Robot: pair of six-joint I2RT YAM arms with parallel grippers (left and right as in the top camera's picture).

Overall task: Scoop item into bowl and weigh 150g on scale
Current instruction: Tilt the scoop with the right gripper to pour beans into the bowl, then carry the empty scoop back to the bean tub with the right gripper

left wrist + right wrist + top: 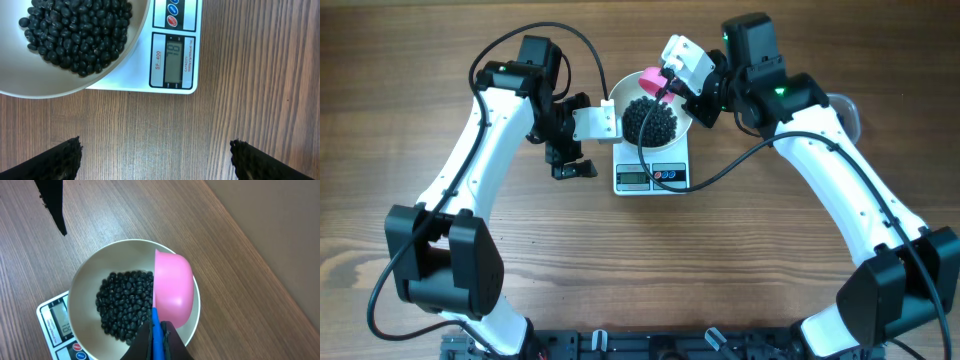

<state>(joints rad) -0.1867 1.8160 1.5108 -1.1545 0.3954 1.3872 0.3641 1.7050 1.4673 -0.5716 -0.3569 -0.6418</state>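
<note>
beans [125,302] in bowl [82,297] on scale [172,55] | our left gripper [155,145] wide open, empty | our right gripper [159,330] clamped on scoop [172,287] over bowl

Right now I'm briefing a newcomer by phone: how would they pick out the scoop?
On the table, find the white scale with a white bowl of black beans on it. The scoop hangs tipped over the bowl's far rim, gripped by the right gripper. It is the only pink thing there.
</note>
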